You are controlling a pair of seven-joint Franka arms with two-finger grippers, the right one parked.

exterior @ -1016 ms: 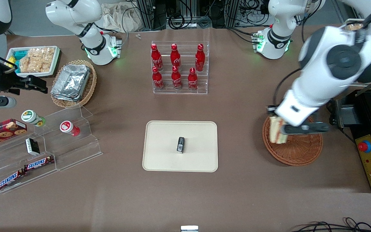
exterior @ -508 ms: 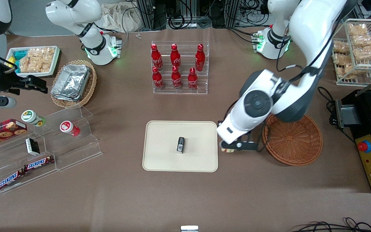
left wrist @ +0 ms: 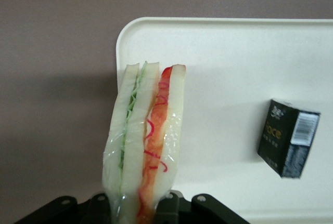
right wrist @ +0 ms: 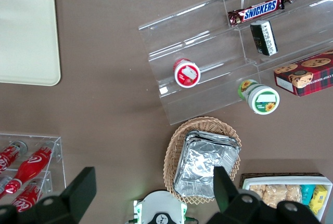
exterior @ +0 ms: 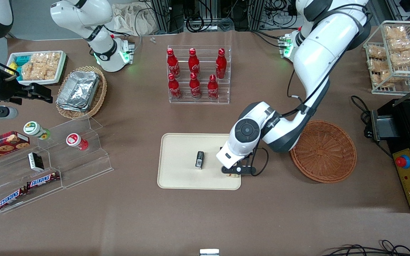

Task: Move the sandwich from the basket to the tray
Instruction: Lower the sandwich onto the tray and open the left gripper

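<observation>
The left arm's gripper (left wrist: 143, 206) pinches the pale triangular sandwich wedge (left wrist: 144, 141) upright above the cream rectangular tray (left wrist: 229, 78). Released here, the wedge could topple past the rim just beside the jaws, or against the small black box (left wrist: 287, 137) nearby.

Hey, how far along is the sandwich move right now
Pickup looks done: the basket no longer holds the sandwich. In hand: the gripper is shut on the sandwich, holding it upright above the tray, near the corner closest to the basket, beside a small black box. Left: lower and release.
</observation>
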